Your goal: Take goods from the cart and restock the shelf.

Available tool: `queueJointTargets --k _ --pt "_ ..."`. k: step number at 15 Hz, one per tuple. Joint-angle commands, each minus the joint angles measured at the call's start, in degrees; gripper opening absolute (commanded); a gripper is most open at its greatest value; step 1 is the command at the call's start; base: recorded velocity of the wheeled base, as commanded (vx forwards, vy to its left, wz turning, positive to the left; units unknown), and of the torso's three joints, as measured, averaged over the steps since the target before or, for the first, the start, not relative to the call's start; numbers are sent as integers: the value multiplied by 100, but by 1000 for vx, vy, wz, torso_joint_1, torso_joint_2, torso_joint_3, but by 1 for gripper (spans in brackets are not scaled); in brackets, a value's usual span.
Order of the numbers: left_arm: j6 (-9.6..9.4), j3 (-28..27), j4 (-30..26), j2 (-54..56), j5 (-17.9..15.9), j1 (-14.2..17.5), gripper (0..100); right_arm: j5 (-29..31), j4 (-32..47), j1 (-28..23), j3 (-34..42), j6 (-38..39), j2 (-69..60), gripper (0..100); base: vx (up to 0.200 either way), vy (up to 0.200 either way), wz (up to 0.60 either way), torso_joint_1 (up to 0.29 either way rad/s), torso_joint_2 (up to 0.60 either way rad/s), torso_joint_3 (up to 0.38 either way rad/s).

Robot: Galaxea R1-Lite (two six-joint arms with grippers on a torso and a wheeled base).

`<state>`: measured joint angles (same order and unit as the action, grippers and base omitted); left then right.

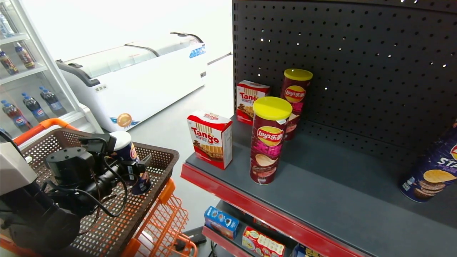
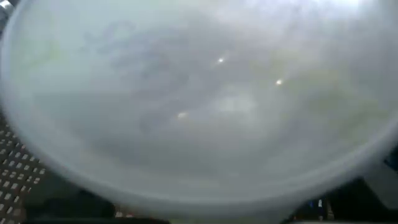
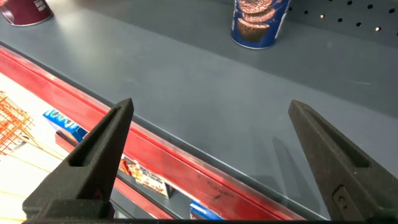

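A blue chip can with a white lid [image 1: 123, 146] stands upright over the brown cart basket [image 1: 162, 151]. My left gripper [image 1: 137, 167] is open around it. Its pale lid [image 2: 199, 106] sits right against the left wrist camera. My right gripper [image 3: 211, 155] hangs open above the front of the grey shelf [image 3: 205, 87], nothing between its fingers. On the shelf [image 1: 321, 185] stand two maroon chip cans with yellow lids [image 1: 269, 139] [image 1: 295, 96], two red-and-white wafer boxes [image 1: 210, 139] [image 1: 250, 100] and a blue chip can [image 1: 432, 171] [image 3: 258, 22] at the far right.
A black pegboard [image 1: 357, 64] backs the shelf, which has a red front edge [image 1: 257, 210]. Snack boxes [image 1: 221, 221] lie on the lower shelf. A white chest freezer [image 1: 142, 75] and a drinks fridge [image 1: 25, 71] stand behind the orange cart.
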<state>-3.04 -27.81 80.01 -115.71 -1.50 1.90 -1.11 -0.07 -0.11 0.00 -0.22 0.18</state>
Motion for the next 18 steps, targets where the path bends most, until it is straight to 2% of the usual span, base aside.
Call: queueJointTargets --k 1,7,8,15,18 --pt "40 -14 -117 242 -8 -102 100 -3 -1 2 0 -4 -1 100 0 0 0 0 0 0" --pt "14 -49 -3 -13 9 -14 100 -3 -1 2 0 -4 -1 100 0 0 0 0 0 0" --pt "31 -93 50 -101 9 30 0 -3 -1 2 0 4 -1 100 0 0 0 0 0 0" --pt "-22 -225 59 -206 9 -14 0 -3 -1 2 0 -4 -1 100 0 0 0 0 0 0" --pt "-48 -102 15 515 -87 -67 0 -3 -1 2 0 -4 -1 100 0 0 0 0 0 0"
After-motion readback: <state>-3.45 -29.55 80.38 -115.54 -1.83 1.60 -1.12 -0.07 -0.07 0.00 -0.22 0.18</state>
